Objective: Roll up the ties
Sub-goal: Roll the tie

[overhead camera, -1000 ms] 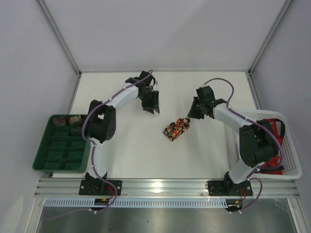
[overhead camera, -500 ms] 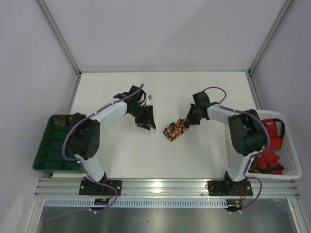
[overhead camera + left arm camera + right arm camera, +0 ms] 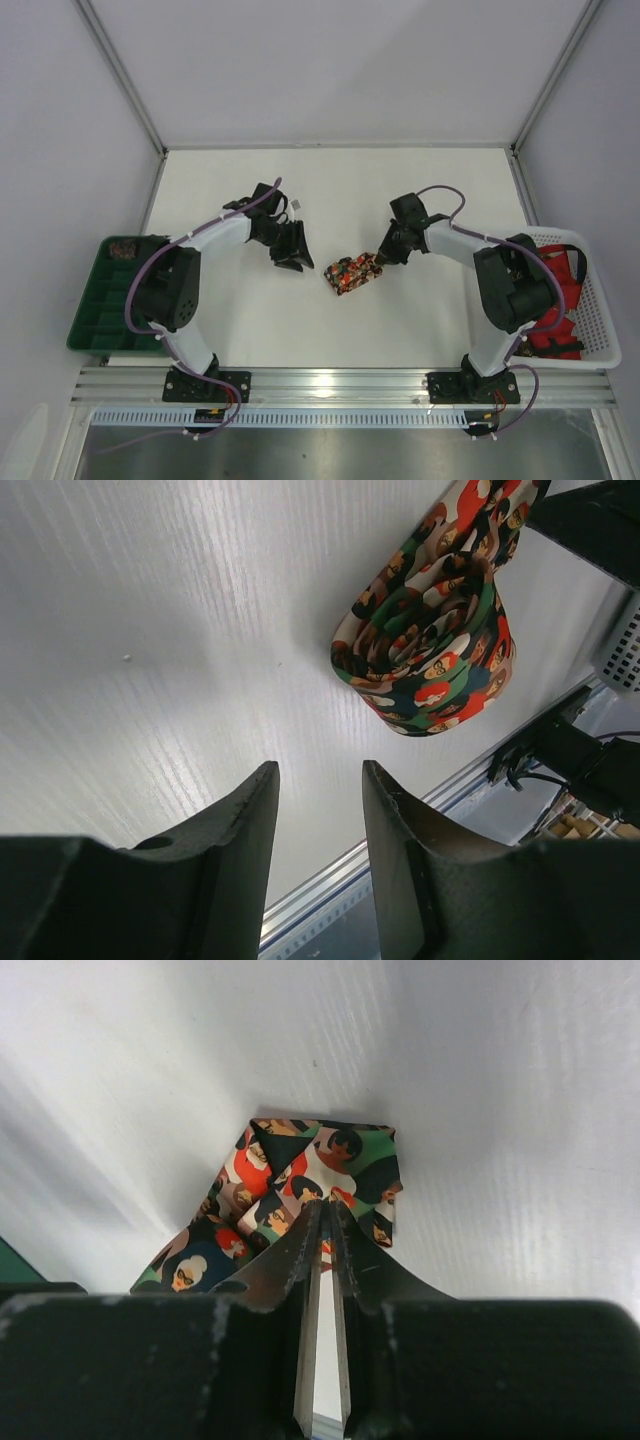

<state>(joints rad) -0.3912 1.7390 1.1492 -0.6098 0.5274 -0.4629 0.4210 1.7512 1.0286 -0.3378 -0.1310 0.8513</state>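
One tie (image 3: 350,272) lies bunched in a loose roll at the middle of the table, its dark cloth printed with small red, green and cream faces. My right gripper (image 3: 381,257) is at the tie's right end. In the right wrist view its fingertips (image 3: 325,1212) are pinched together on a fold of the tie (image 3: 300,1170). My left gripper (image 3: 296,262) hovers a short way left of the roll, apart from it. In the left wrist view its fingers (image 3: 250,810) stand open with nothing between them, and the tie (image 3: 430,650) lies ahead.
A green compartment tray (image 3: 100,325) sits off the table's left edge with a rolled tie (image 3: 122,247) in a back cell. A white basket (image 3: 598,335) at the right holds red and dark ties (image 3: 556,300). A small white tag is fixed at the left gripper.
Both arms have swung in toward the tie. The right gripper came down onto its right end and closed, and the roll has shifted a little to the left and nearer.
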